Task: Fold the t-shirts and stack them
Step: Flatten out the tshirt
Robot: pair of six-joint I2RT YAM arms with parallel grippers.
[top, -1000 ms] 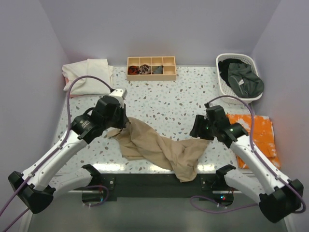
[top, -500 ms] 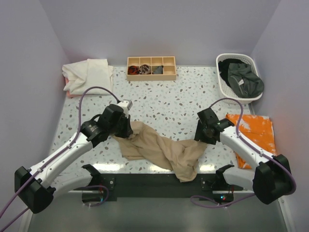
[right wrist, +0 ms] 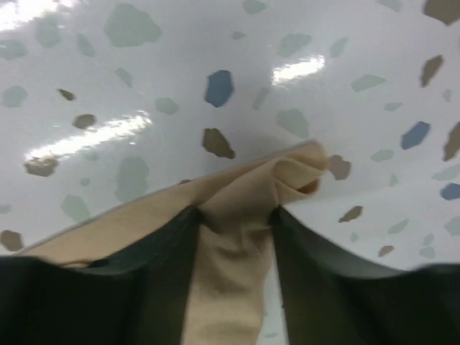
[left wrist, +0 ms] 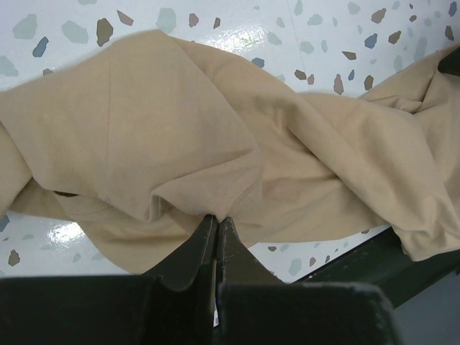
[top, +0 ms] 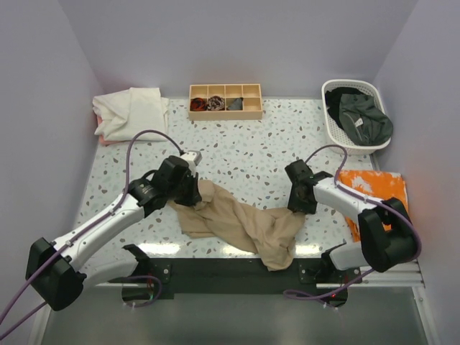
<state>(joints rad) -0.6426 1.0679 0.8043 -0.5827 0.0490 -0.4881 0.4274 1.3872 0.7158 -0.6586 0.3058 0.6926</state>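
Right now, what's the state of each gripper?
Left gripper: closed, pinching a fold of the tan t-shirt.
Right gripper: open, straddling an edge of the same shirt, not clamped on it.

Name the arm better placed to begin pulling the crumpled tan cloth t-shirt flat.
Left. The left gripper is pinched shut on the crumpled tan cloth t-shirt; the right gripper only straddles a fold, jaws apart, grip unclear.

The speckled tabletop [top: 251, 154] carries a crumpled tan t-shirt [top: 241, 223] near centre, a cream t-shirt [top: 133, 109] far left, a wooden tray [top: 225, 101] far centre, a white basket [top: 332, 131] far right and an orange cloth [top: 388, 190] right.
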